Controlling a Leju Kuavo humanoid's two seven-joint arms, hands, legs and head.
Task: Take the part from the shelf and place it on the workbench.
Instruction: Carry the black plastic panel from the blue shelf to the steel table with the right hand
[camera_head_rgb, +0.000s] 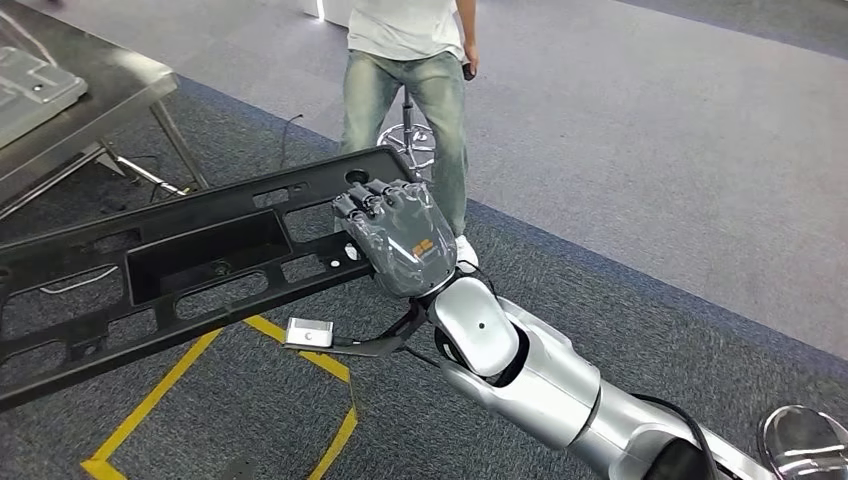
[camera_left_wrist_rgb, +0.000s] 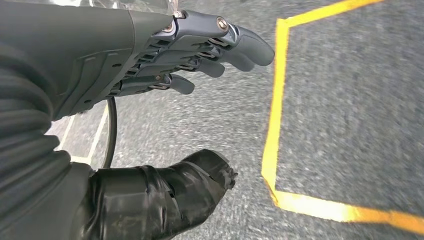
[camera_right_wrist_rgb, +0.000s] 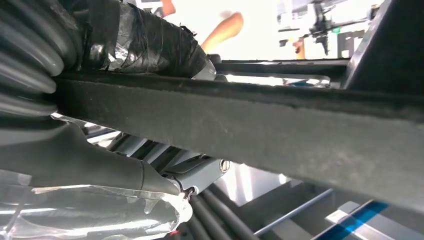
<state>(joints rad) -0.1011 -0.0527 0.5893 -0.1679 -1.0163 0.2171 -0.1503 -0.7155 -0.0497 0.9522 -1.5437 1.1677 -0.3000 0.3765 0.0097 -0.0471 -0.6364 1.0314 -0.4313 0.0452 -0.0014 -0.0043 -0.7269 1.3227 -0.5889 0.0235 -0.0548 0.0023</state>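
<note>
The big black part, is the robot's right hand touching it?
Touching. In the head view the right hand wraps over the edge of the black part, and the right wrist view shows its edge clamped between thumb and fingers.

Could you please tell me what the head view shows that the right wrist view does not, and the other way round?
The head view alone shows more of the long black part, the right robot hand gripping its near end from above, a steel workbench, a person's legs and yellow floor tape. The right wrist view alone shows the hand's taped thumb against the part's edge. Both share the black part and the hand holding it.
</note>
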